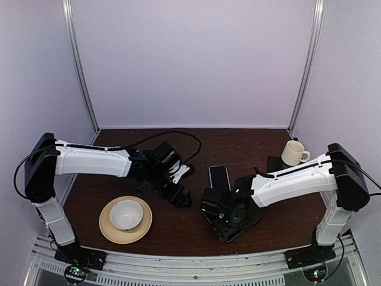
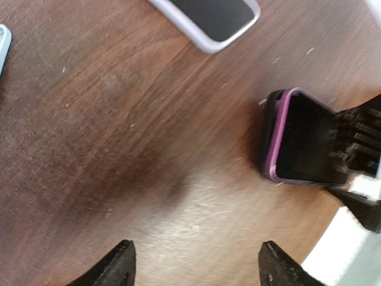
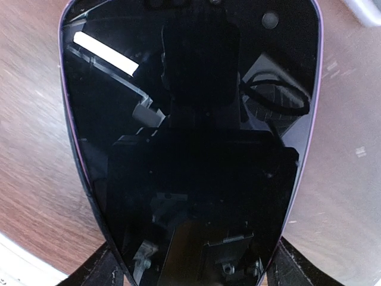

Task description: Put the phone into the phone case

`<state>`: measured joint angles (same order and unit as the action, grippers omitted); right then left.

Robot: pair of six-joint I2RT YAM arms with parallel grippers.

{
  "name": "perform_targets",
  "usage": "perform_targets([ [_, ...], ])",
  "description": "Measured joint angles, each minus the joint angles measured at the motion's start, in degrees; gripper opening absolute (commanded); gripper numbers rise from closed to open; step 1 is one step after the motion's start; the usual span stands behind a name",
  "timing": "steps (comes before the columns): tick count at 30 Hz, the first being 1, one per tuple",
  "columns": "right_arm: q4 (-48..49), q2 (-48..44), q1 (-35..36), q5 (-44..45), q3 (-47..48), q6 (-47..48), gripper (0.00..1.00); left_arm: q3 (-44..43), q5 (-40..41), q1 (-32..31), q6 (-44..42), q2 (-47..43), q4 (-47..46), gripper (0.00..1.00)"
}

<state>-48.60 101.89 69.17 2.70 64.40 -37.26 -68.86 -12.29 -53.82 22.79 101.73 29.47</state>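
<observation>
Right wrist view, glossy black phone (image 3: pixel 190 149) fills frame, right claw (image 3: pixel 193 268) clamped wide across its long edges, left claw (image 2: pixel 196 265) agape, holding nothing, over table (image 2: pixel 119 149).

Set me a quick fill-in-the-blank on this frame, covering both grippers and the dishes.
The right gripper straddles the phone, whose glossy screen is ___.
The left gripper is open, with ___ between its fingers.
The ___ bowl sits on the tan plate.
The cream mug stands nearest the ___ arm.
Missing words: black; nothing; white; right.
</observation>
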Motion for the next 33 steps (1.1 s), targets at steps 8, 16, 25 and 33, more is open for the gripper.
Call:
perform_targets([
  [8,5.4,-14.9,2.2,13.2,-1.1,2.4,0.16,4.8,-7.2,1.9,10.0,-12.8,-14.7,0.91],
  [16,14.1,-21.4,4.5,23.3,-1.1,7.3,0.15,6.4,-8.1,1.5,15.8,-16.8,-30.3,0.67],
  [25,15.6,-21.6,5.0,26.3,-1.0,10.1,0.14,6.5,-9.4,-0.2,16.6,-15.3,-34.4,0.30],
  [33,14.7,-21.8,5.1,27.2,-1.0,10.4,0.41,5.5,-12.6,-1.0,16.6,-13.6,-35.4,0.00],
])
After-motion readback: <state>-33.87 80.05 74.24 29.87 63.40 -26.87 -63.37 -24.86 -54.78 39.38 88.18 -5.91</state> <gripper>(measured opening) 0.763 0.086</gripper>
